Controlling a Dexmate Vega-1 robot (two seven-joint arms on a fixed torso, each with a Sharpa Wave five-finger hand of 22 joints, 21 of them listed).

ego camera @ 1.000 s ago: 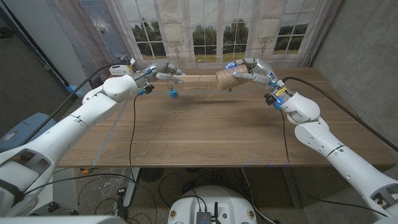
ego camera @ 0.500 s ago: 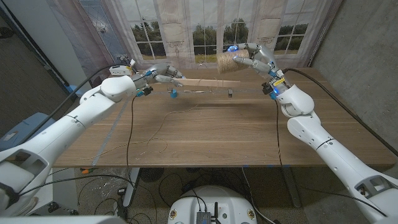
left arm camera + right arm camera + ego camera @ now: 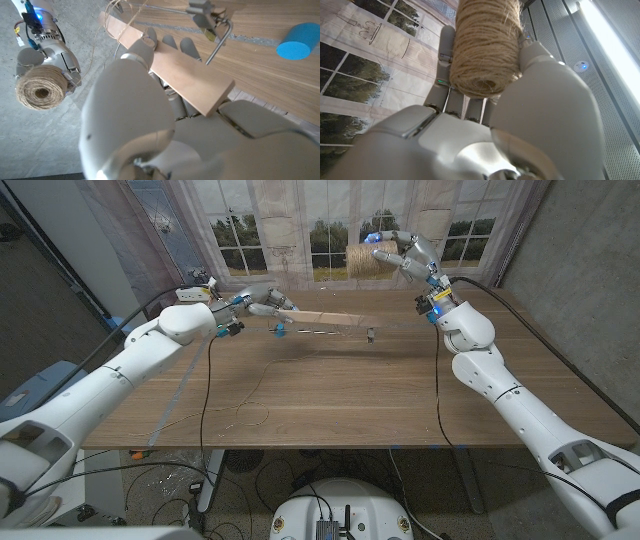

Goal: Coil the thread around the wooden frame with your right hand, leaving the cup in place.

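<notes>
The right hand point(image 3: 405, 252), raised high above the far edge of the desk point(image 3: 340, 395), has its fingers closed around a spool of twine point(image 3: 363, 260); the right wrist view shows the spool point(image 3: 487, 45) seated between thumb and fingers. The left hand point(image 3: 262, 301) grips one end of the wooden frame point(image 3: 325, 319), a pale flat slat held well above the desk near its far edge, with the slat running toward the desk's middle; the left wrist view shows fingers point(image 3: 150, 40) wrapped over the slat point(image 3: 170, 70) and a metal hook fitting point(image 3: 212, 27) beside it. A small blue cup point(image 3: 279, 330) stands on the desk under the slat, close to the left hand. Loose thread point(image 3: 255, 395) trails across the desk's near-left area; the strand between spool and frame is too fine to trace in the head view. Judged risks: the winding arc of the right hand could drag taut thread across the cup and tip or shift it, given how near it sits to the slat; slack could let turns slip off the slat's free end; a strong pull could twist the slat in the left hand's single-ended hold; the trailing thread could snag on the hook fitting.
</notes>
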